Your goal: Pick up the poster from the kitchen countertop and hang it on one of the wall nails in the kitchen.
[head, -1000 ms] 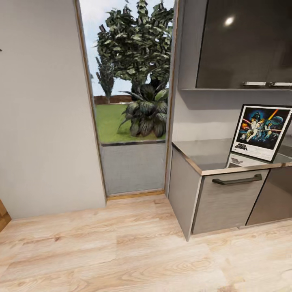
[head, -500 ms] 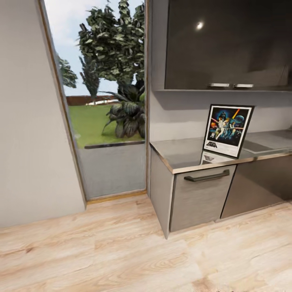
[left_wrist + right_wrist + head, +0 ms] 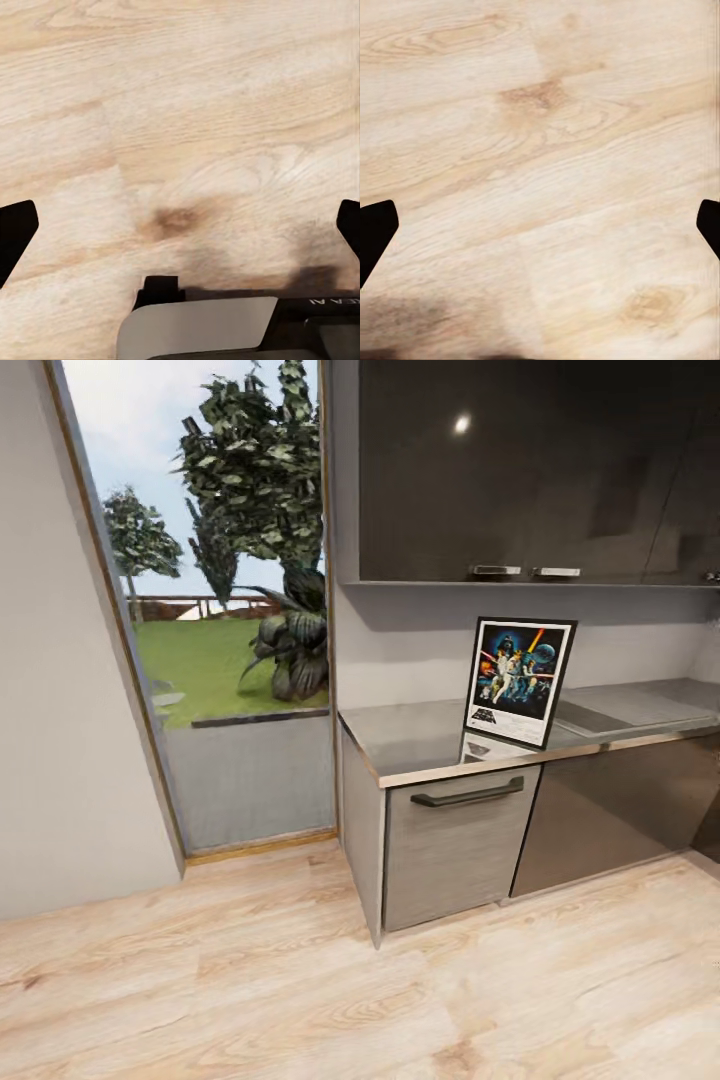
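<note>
Poster [image 3: 520, 680]: stands upright on the grey tabletop [image 3: 420, 735], leaning back toward the wall, near the front edge above a drawer handle [image 3: 468, 795].
Handling: I judge it light, stiff and thin, apt to tip; I'd pinch its side frame edges.
Left fingers [image 3: 18, 232]: spread wide, empty, pointing down at the wood floor [image 3: 180, 112].
Right fingers [image 3: 376, 229]: likewise apart, empty, hanging low over floor.
Reach: poster well away; nothing grasped yet.

Kitchen countertop [image 3: 420, 735] cut off at the head view's right edge, sink basin too indistinct to make out. Fine print on poster [image 3: 520, 681] illegible. Fingertips [image 3: 16, 232] of both grippers clipped by wrist-view edges.
</note>
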Robot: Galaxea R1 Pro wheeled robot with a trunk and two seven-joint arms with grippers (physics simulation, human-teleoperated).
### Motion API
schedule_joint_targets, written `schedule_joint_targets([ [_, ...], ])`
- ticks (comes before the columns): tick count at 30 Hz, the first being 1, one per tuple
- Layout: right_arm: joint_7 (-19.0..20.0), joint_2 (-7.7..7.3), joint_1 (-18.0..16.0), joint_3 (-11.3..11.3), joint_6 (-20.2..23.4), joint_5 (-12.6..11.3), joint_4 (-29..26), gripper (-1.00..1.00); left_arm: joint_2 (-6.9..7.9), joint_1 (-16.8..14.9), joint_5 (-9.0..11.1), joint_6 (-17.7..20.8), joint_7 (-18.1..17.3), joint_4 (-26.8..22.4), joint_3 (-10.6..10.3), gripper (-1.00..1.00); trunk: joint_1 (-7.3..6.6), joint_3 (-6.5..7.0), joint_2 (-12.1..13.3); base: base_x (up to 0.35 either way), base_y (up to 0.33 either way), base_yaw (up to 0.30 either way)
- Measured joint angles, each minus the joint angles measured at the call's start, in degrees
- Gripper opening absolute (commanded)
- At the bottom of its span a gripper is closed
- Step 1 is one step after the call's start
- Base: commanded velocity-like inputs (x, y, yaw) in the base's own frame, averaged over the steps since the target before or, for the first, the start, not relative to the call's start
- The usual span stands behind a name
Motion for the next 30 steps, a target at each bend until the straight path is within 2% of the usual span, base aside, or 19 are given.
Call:
schedule_joint_targets([
  [6,0.0,0.02,0.01,0.0,-0.02,0.0,0.04,1.0,0.0,-0.01,0.0,0.05,0.0,0.01,0.0,1.0,0.0,0.0,0.0,0.036,-0.346,-0.178],
  [24,-0.08,0.02,0.02,0.0,-0.02,-0.11,0.04,1.0,0.0,-0.01,0.0,0.03,0.0,0.06,0.0,1.0,-0.01,0.0,0.0,0.075,-0.346,-0.286],
  [30,-0.08,0.03,0.0,0.07,-0.03,-0.03,0.05,1.0,0.0,0.0,0.0,0.07,0.03,0.07,0.0,1.0,-0.01,0.0,0.0,0.079,-0.346,-0.097],
])
